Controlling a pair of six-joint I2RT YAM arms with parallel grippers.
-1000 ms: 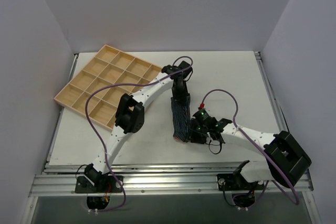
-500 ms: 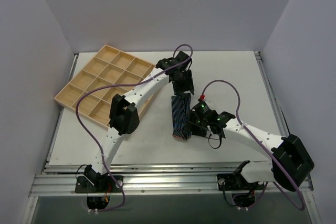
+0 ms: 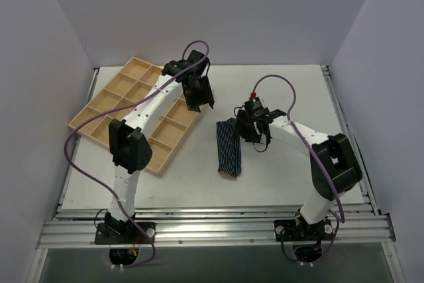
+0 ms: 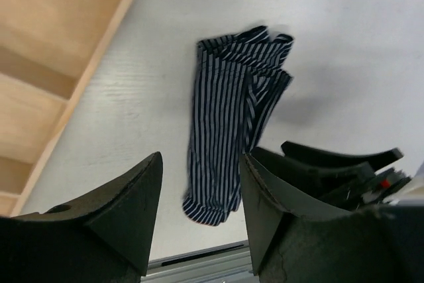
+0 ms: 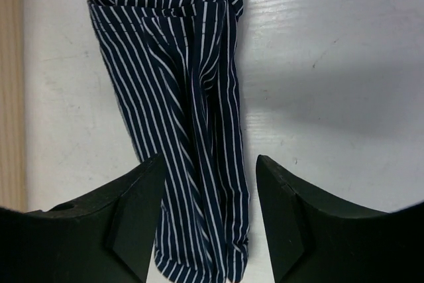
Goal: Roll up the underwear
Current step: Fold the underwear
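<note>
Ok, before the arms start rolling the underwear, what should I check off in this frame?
1. Underwear folded into a narrow strip, flat on the table: ok.
2. Left gripper open, empty: ok.
3. Right gripper open over the strip, nothing clamped: ok.
4. Strip clear of the wooden tray: ok.
5. Layers even at both ends: not ok, one end splays.
6. Roll begun: not ok, strip lies full length.
</note>
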